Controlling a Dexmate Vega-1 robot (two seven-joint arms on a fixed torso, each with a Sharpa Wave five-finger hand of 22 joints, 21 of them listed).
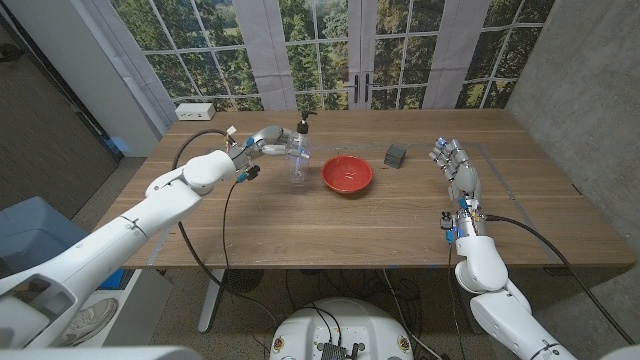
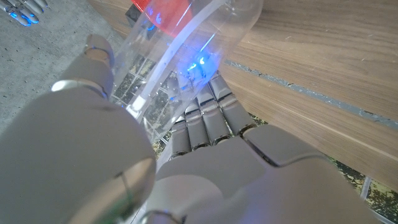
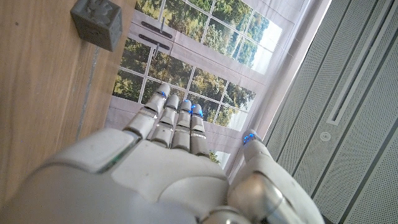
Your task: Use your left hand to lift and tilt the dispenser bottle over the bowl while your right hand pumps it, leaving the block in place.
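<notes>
At a wooden worktop [image 1: 300, 235] before tall windows, the robot's left hand [image 1: 262, 140] wraps the clear dispenser bottle [image 1: 298, 158], fingers [image 2: 205, 121] curled against the plastic wall, thumb on the opposite side. The bottle stands upright just beside the red bowl [image 1: 347, 174], black pump head on top; whether its base touches the wood cannot be told. Past the bowl, the small grey block [image 1: 396, 154] sits apart near the middle of the worktop, and at the right the right hand [image 1: 455, 165] waits, fingers straight and close together, holding nothing. The step in hand looks like the lift: the grasp seems best kept low enough on the body to leave the pump free, the bottle raised straight up, then tipped so the spout faces the bowl's middle. The right hand would do well to travel across above the block, not through it, and press only once the spout is over red.
</notes>
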